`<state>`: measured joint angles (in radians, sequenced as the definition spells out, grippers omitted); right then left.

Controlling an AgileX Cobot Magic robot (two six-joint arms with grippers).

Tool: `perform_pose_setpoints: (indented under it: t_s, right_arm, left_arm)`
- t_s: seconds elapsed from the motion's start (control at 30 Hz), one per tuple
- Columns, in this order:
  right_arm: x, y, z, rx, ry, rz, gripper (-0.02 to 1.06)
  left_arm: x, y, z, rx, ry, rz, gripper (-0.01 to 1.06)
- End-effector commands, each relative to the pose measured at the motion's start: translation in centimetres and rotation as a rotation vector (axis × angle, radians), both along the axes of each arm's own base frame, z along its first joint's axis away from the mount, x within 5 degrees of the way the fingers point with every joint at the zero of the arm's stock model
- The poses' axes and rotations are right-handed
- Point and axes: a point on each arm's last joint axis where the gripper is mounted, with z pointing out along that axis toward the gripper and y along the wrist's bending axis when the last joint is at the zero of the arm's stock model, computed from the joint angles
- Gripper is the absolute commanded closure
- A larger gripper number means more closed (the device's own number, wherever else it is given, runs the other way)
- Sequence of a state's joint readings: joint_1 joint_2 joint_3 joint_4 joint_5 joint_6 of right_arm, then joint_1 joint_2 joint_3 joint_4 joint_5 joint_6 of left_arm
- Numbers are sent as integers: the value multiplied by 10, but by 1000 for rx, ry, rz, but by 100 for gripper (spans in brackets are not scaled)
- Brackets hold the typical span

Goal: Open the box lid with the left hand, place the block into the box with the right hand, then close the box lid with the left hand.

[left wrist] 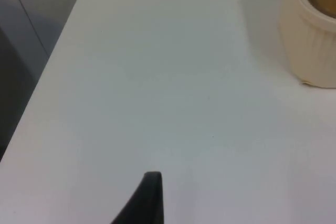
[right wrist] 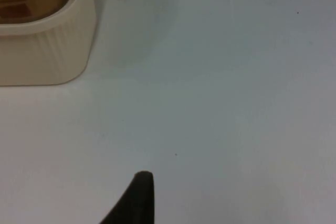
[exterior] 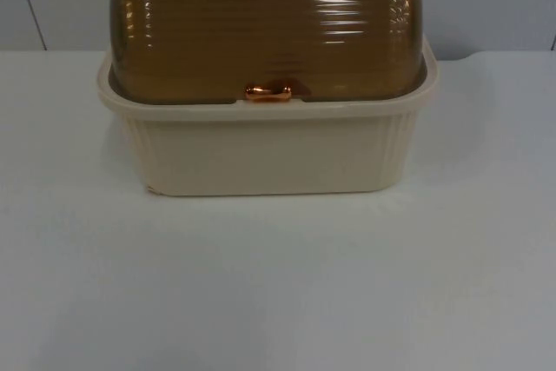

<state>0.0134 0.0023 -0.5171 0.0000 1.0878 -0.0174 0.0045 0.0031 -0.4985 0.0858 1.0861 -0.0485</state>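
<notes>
Both grippers hover over bare table (exterior: pixel 278 301); you cannot tell jaw state. Lid (exterior: pixel 269 23) shut; small handle (exterior: pixel 268 91) risks slipping.

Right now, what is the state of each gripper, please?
Left gripper: cannot be told; it hangs over the table, holding nothing visible.
Right gripper: cannot be told; likewise over the table.

No legible text, label, brand or number on anything here.
</notes>
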Motion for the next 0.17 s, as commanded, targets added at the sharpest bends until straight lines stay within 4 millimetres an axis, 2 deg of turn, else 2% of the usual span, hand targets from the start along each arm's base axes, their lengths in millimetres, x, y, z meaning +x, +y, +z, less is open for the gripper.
perform_pose_setpoints:
  t_s: [0.0, 0.13]
  right_arm:
    - [0, 0, 1, 2, -13, 0, 0]
    - [0, 1, 0, 8, -9, 3, 0]
  left_arm:
    - [1, -2, 0, 17, -8, -45, 0]
    - [1, -4, 0, 20, -7, -63, 0]
